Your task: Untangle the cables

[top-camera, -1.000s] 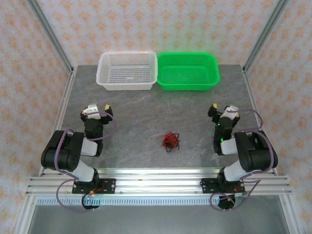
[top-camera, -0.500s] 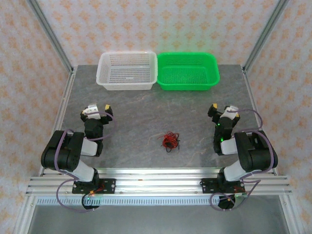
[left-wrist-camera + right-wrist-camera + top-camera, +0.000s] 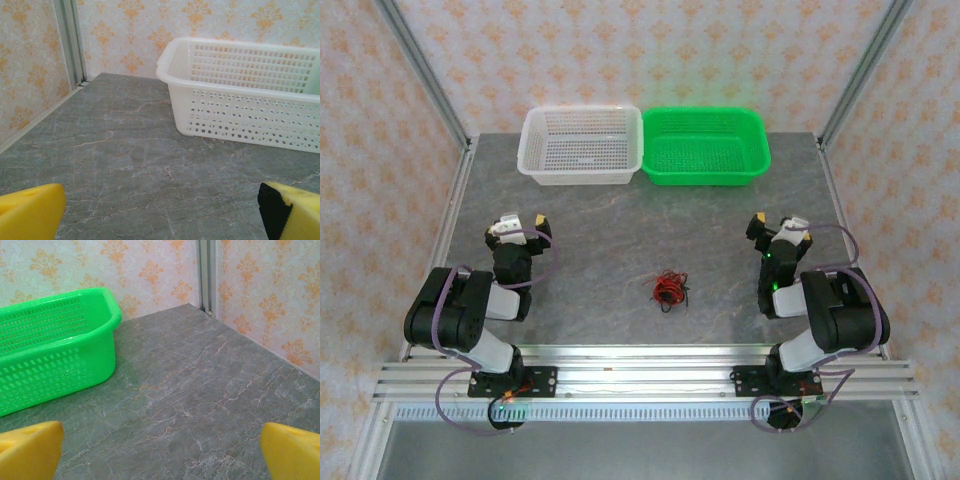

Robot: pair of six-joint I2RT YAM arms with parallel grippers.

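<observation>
Cables [image 3: 670, 289] lie as one red-and-black knot on the worktop [image 3: 610, 230], lower centre of the top view, between my arms. Left jaws and right jaws are both spread wide and empty, well apart from the knot. Step, I judge: opening reach, not yet begun. Next calls for converging and pinching separate strands.

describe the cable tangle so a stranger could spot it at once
On the grey table, a white basket and a green basket sit along the far edge. Nearer, roughly in line with where they meet, lie the cables: a small knot of thin red and black strands, unlike the rigid baskets.
</observation>
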